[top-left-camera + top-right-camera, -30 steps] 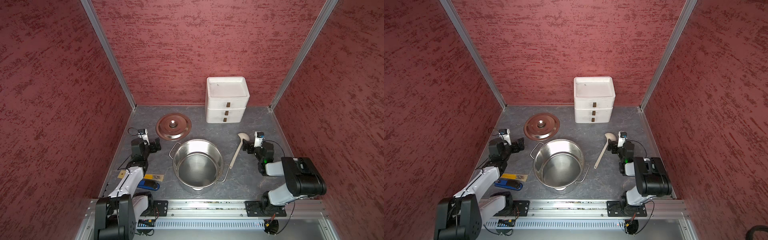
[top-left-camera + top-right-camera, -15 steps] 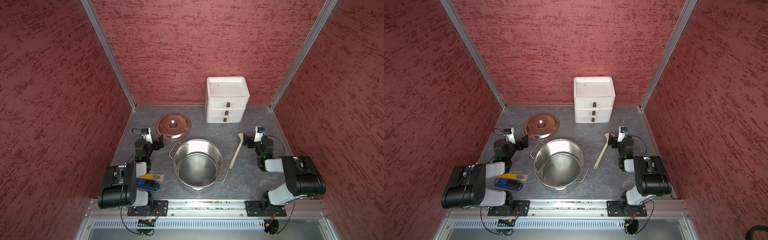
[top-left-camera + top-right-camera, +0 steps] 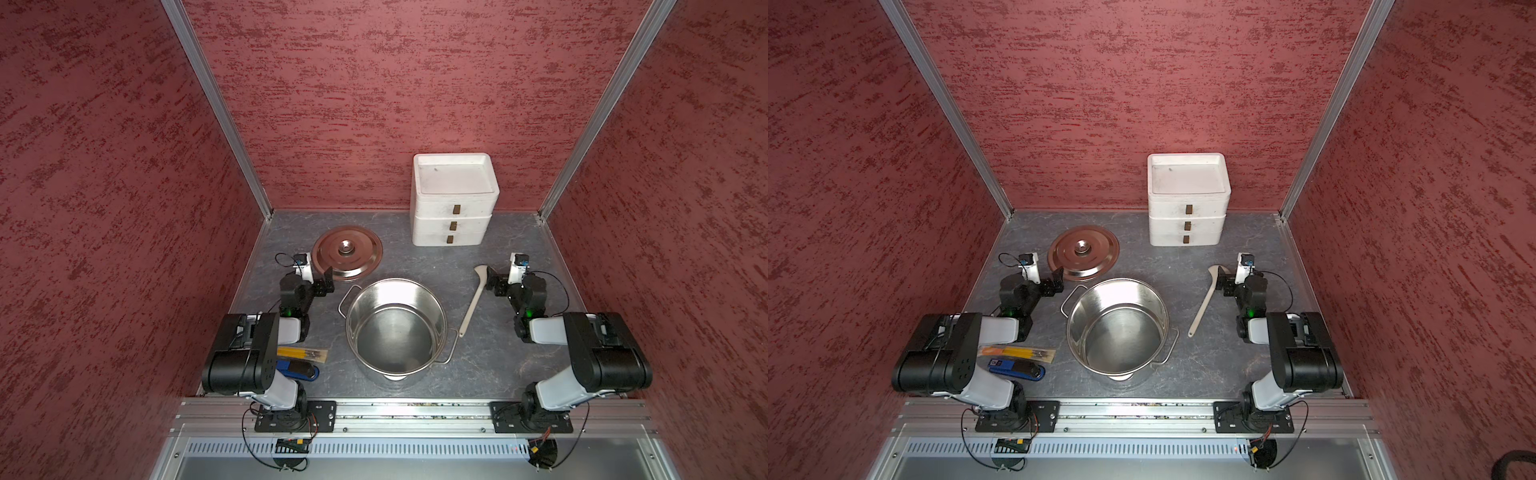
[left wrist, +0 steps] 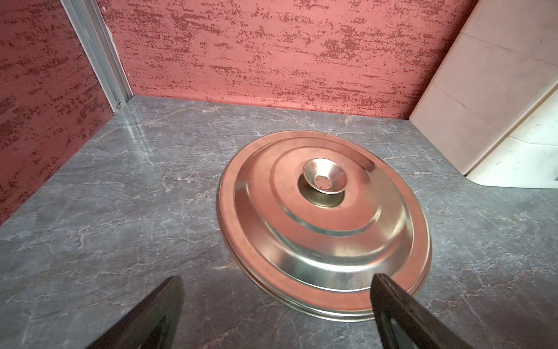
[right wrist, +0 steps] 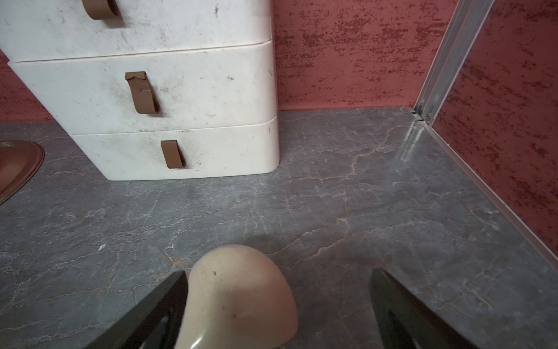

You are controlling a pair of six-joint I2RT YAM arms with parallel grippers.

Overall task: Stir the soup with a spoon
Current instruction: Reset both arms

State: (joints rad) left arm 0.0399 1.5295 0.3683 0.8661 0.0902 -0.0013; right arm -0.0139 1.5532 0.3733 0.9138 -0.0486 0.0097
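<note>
Right gripper [image 5: 277, 276] gapes wide over the bowl of the spoon [image 3: 473, 297], which lies flat just right of the pot, perhaps brushing one finger. The steel pot [image 3: 395, 324] crowds the handle and the white drawers [image 3: 453, 199] stand behind. Left gripper [image 4: 277, 279], also wide open, has crept up to the lid [image 3: 347, 252] since a second ago.

The pot [image 3: 432, 299] sits in the middle, with the lid [image 3: 347, 253] behind it to the left, drawers [image 3: 453, 208] behind to the right, spoon [image 3: 473, 301] just right, and packet [image 3: 303, 353] and tool [image 3: 301, 369] near left.
</note>
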